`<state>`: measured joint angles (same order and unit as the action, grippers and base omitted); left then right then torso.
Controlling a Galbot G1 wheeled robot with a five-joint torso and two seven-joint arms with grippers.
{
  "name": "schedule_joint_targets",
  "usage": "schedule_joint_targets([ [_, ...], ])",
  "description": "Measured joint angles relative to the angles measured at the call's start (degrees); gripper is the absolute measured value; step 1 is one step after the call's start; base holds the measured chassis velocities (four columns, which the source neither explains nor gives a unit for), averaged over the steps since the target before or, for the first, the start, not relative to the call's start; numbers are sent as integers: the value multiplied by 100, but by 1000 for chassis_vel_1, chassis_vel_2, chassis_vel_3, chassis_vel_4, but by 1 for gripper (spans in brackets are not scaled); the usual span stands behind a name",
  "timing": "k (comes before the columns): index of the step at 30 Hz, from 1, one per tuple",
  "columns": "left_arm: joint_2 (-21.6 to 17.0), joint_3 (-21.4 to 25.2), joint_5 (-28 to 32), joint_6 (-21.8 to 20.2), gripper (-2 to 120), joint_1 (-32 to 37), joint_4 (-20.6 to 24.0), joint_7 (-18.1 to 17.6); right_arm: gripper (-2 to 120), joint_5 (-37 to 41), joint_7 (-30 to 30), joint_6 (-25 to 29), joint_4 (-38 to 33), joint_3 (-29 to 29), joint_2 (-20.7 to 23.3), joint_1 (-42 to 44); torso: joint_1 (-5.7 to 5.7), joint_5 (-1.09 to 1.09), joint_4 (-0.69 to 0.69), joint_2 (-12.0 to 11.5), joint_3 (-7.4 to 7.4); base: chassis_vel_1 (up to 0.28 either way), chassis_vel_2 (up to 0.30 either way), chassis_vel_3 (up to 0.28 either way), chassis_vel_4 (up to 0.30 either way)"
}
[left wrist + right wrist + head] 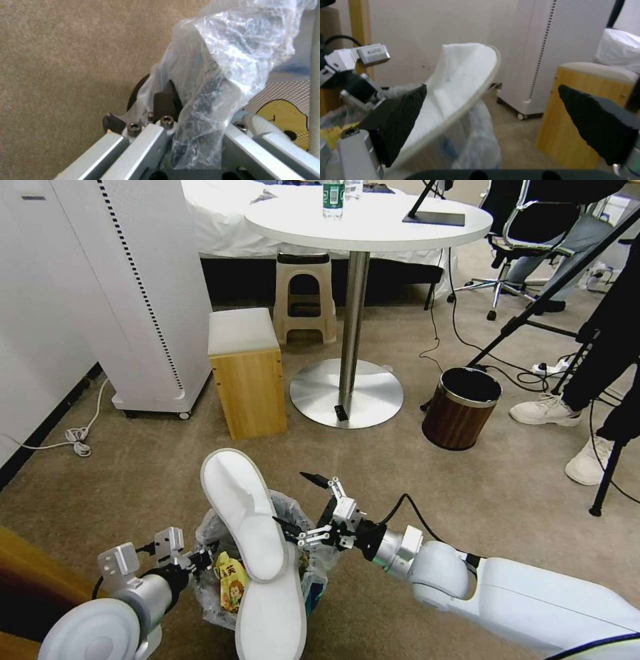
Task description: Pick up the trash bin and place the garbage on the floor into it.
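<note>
The trash bin (315, 588), lined with a crinkled clear bag, is low in the head view, in front of me. My left gripper (193, 563) is shut on its near-left rim. In the left wrist view the fingers (165, 102) pinch the dark rim (136, 96) and the bag (226, 62). Two white slippers (243, 507) stick up out of the bin, and a yellow candy wrapper (232, 580) lies inside. My right gripper (297, 501) is open just right of the slippers. In the right wrist view the upright slipper (463, 75) lies beside one pad (403, 117), and nothing is gripped.
A brown wood-look bin (462, 407) stands on the carpet to the right. Ahead are a wooden box stool (247, 373), the round table's pedestal base (347, 393) and a white appliance (133, 293). A person's shoes (547, 410), a tripod leg (607, 480) and cables are at the right.
</note>
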<state>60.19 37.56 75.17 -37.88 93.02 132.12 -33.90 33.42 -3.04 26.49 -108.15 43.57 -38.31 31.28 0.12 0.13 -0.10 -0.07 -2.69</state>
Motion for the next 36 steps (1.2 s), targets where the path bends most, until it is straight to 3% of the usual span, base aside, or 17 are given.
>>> schedule_joint_targets([
  [8,-316,12,389,19,0,-235,-335,-205,100,-68,79,151,-34,-719,378,505,0,-1,0,0,0,0,0,0,0],
  [16,-708,-79,1666,176,0,-847,-936,-852,100,-160,143,350,-4,-1366,597,1010,0,-1,-1,0,0,0,0,0,0],
  [36,-871,-361,2426,215,0,-1457,-1634,-1243,100,-232,208,465,178,-1577,498,1181,0,-1,0,0,0,0,0,0,0],
])
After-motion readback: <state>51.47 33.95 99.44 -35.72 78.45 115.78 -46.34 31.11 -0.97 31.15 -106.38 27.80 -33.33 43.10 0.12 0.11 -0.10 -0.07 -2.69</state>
